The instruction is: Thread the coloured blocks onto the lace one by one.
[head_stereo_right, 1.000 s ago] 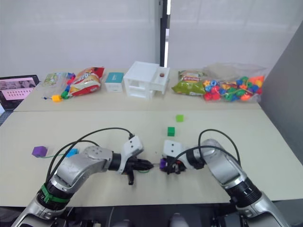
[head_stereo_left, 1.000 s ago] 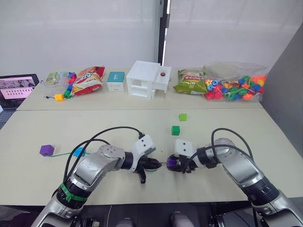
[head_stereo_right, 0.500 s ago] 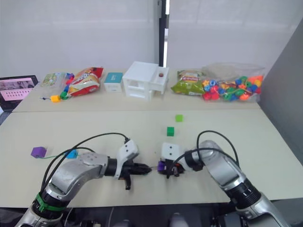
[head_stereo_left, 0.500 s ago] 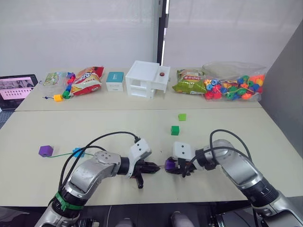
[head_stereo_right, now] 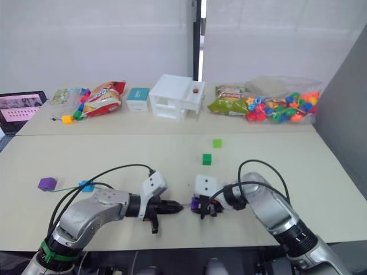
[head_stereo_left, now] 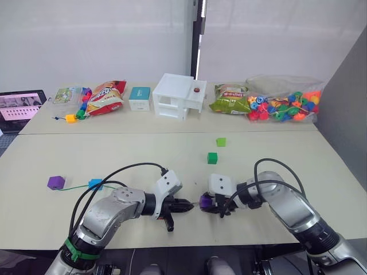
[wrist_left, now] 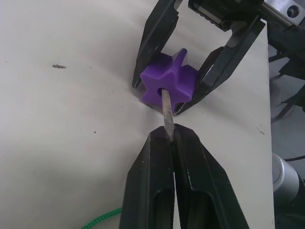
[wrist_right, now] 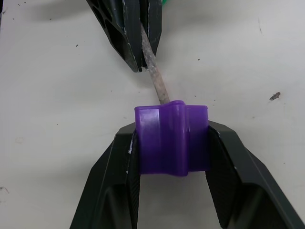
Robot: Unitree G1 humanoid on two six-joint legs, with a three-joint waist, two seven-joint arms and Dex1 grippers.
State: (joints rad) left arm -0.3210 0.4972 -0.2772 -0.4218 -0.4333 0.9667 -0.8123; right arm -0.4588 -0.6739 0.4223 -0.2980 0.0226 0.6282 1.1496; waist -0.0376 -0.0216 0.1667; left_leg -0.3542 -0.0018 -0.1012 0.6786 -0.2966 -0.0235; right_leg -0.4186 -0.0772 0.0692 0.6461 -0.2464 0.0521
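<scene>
Pinching the stiff grey tip [wrist_left: 167, 107] of the lace [head_stereo_left: 74, 187] between its closed fingers, the left gripper [head_stereo_left: 184, 204] points it at a purple block [head_stereo_left: 205, 200] near the front edge of the table [head_stereo_left: 275, 154]. The right gripper [wrist_right: 171, 143] is clamped on that purple block, one black finger on each side, and holds it just above or on the tabletop; which of the two cannot be told. In the left wrist view the grey tip reaches the hole in the block's near face and appears to have just entered it.

Behind the left gripper the green lace runs away across the table toward the robot's left. A blue block [head_stereo_left: 95, 184] sits on the lace there, and a second purple block [head_stereo_left: 55, 182] lies at its far end, beside the table's left edge.

Further back, near the middle of the table, a dark green block [head_stereo_left: 213, 157] rests loose, and a light green block [head_stereo_left: 221, 141] lies just beyond it, a little to the right.

Along the far side stand a white box [head_stereo_left: 179, 96], snack bags [head_stereo_left: 106, 96], a small teal box [head_stereo_left: 140, 98], a clear bag of multicoloured beads [head_stereo_left: 284, 106], and a yellow cube [head_stereo_left: 71, 118] at far left.
</scene>
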